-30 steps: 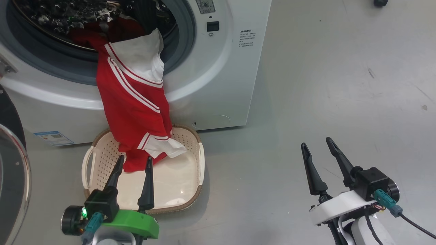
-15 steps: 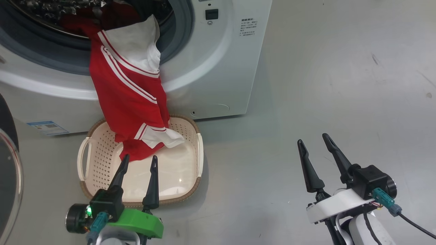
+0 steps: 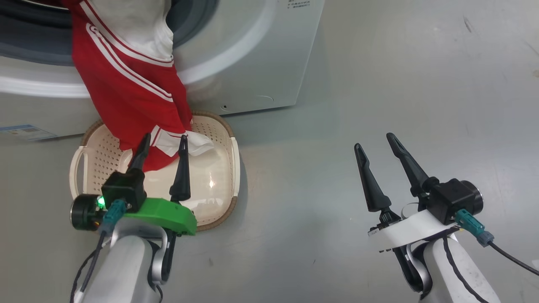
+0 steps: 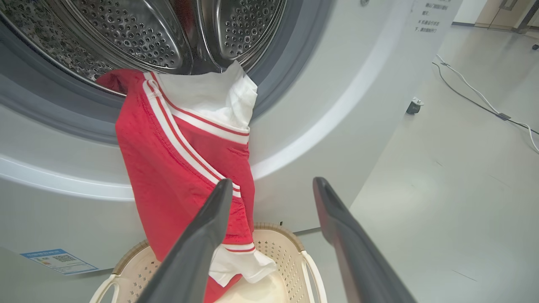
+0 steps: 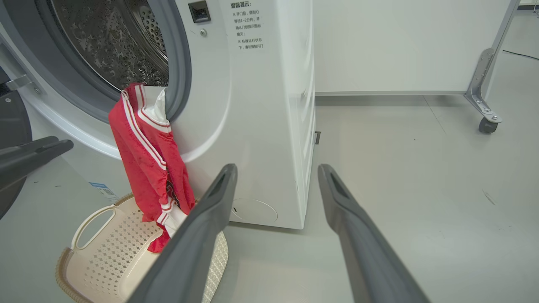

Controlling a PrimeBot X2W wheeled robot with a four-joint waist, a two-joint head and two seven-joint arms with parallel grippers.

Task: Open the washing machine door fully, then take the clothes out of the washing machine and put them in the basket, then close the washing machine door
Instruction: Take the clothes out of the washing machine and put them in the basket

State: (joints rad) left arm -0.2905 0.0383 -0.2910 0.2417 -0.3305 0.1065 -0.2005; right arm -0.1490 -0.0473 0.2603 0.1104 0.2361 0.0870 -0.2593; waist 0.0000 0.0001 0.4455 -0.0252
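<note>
**Garment half out of the drum, left hand back at its hem**

At the far left of the right wrist view, the washing machine door [image 5: 12, 118] stands swung open, so the first step looks done. The basket [image 3: 78, 164] sits on the floor against the washing machine [image 3: 252, 54]. The clothes [image 3: 126, 92] hang as they did a second ago, with the top caught over the grey drum ring and the lower end resting inside the basket.

The head view has swung since then, which is the camera moving and not the things. What has really changed is the left hand [image 3: 164, 136]. Its fingers pointed just short of the hem half a second ago and now overlap it, spread wide and empty. I cannot tell whether they touch the cloth.

The transfer is only half made. In my judgement, the hand must close on the cloth and pull down to free the top.

The floor [image 3: 379, 84] is smooth, grey and lightly scuffed. The right hand [image 3: 374, 140] hangs over it well apart from the machine, also wide and empty. Behind it stands a white panel [image 5: 400, 42] on castors.
</note>
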